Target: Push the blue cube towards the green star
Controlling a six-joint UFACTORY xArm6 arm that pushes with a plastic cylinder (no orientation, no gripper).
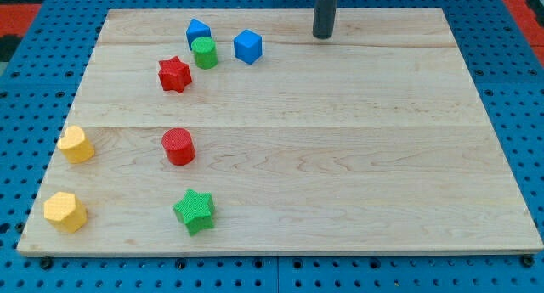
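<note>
My tip [324,36] sits near the table's top edge, right of centre, apart from the blue cube [248,46] to its left. No gripper here, just a bare rod. Green star [195,211] lies near the bottom edge, left of centre, below the red cylinder [178,146].

No text, label, brand, number or sign can be read anywhere in the camera view. The wooden board [340,157] shows only its grain, and the coloured blocks on it have plain faces without any marking. The dark rod [325,13] carries no writing, and the blue perforated surface [518,89] around the board shows only rows of holes.
</note>
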